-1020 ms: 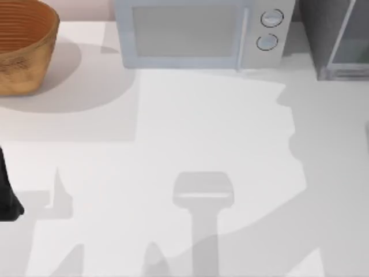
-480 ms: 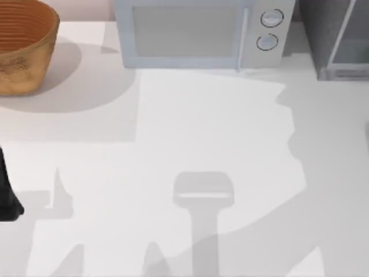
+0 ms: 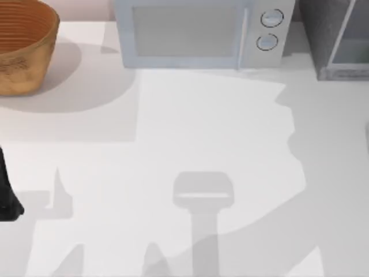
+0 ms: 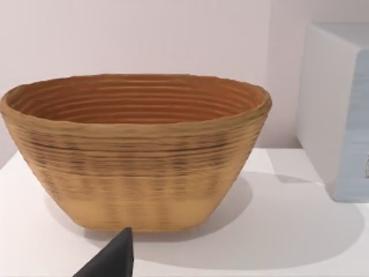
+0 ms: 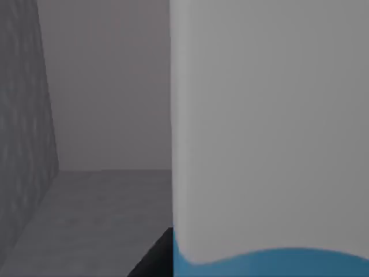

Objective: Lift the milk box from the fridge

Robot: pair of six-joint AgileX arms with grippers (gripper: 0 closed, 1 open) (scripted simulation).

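Note:
The milk box [image 5: 265, 133] stands very close in the right wrist view, a white face with a sky-blue edge low down. It stands on the grey floor inside the fridge [image 5: 23, 115], whose speckled dark wall rises beside it. A dark piece of my right gripper [image 5: 157, 259] lies against the box's lower side. In the top view the fridge [image 3: 322, 34] stands at the back right, its pale-framed door angled outward. My left arm [image 3: 7, 199] is parked at the table's left edge.
A woven brown basket [image 3: 23, 46] sits at the back left, also close in the left wrist view as the basket [image 4: 138, 150]. The pale blue-grey microwave [image 3: 196, 34] with two round dials stands at the back middle.

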